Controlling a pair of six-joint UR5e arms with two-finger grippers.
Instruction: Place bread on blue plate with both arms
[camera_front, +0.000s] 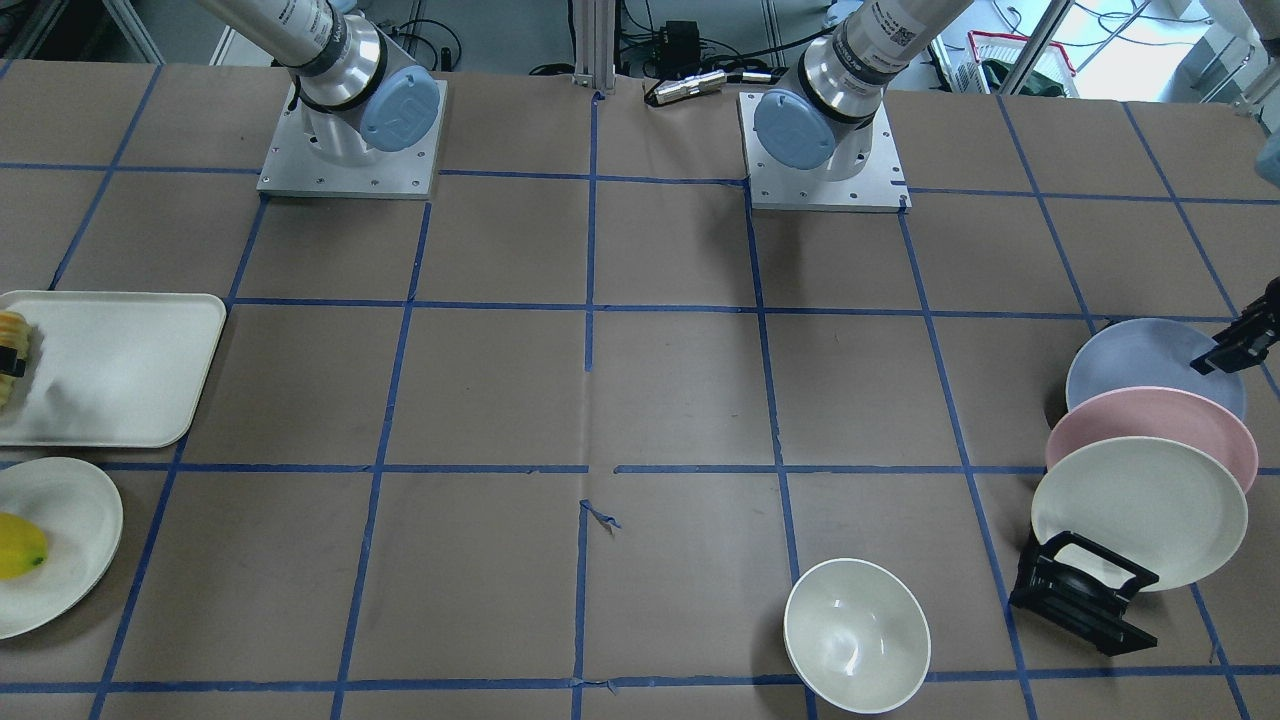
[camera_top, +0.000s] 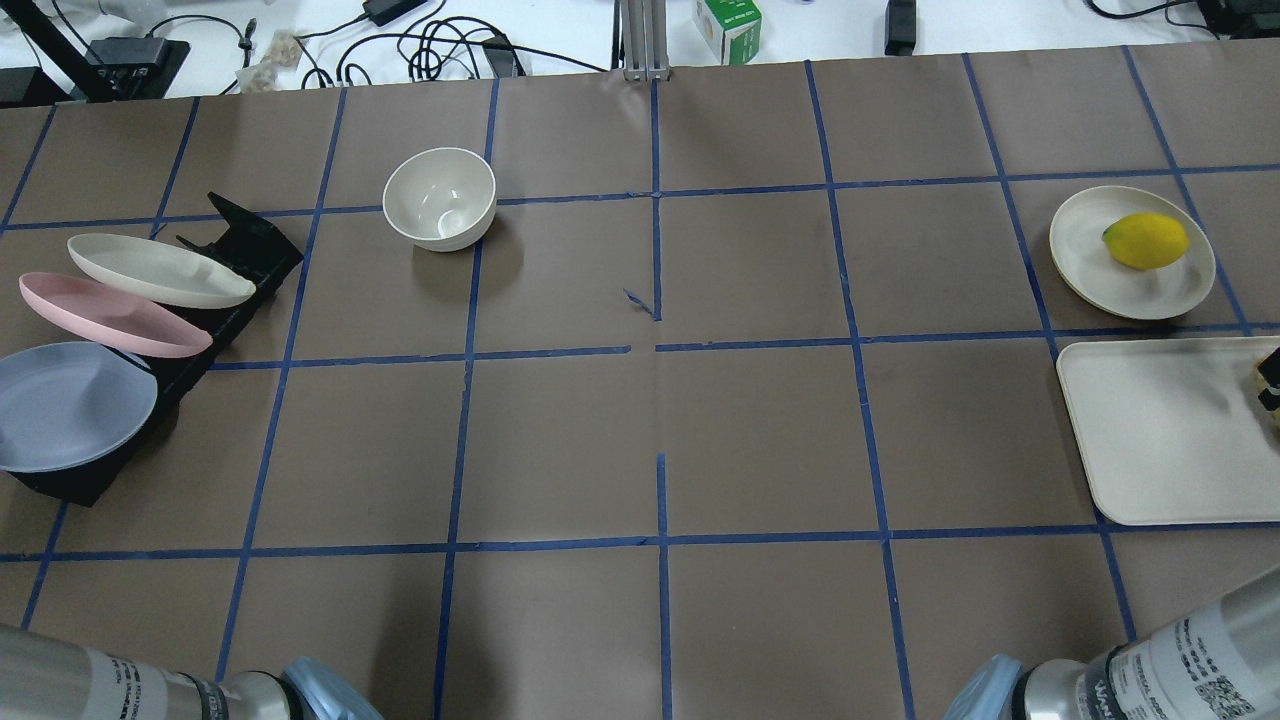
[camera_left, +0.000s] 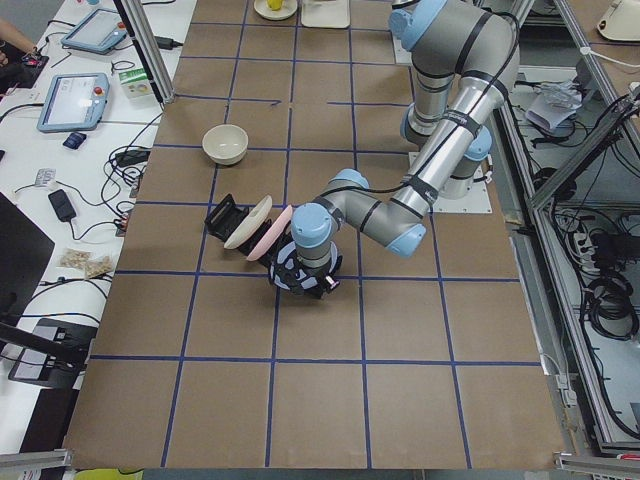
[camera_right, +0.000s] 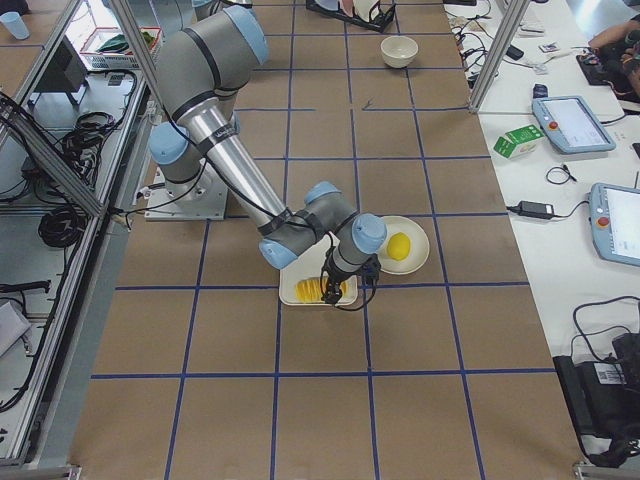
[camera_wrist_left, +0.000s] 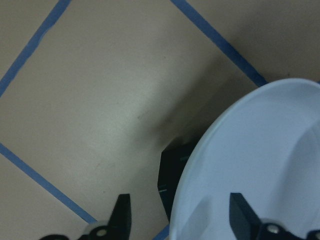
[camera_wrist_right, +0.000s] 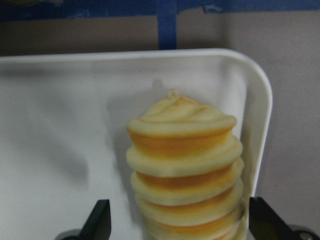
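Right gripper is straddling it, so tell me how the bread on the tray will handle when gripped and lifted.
The bread looks ridged and segmented, so a pinch probably holds without slipping. Its smooth, uniform bands suggest a stiff, light moulded piece. Rounded in section, it may roll if nudged.

Arm label (camera_top: 1150, 672) print too small; nothing readable.

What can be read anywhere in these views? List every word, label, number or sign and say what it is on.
No text is legible.
Printed label with a QR code on the right arm: too small to read.
Printed label on the left arm: too small to read.
Print on the green carton: blurred.
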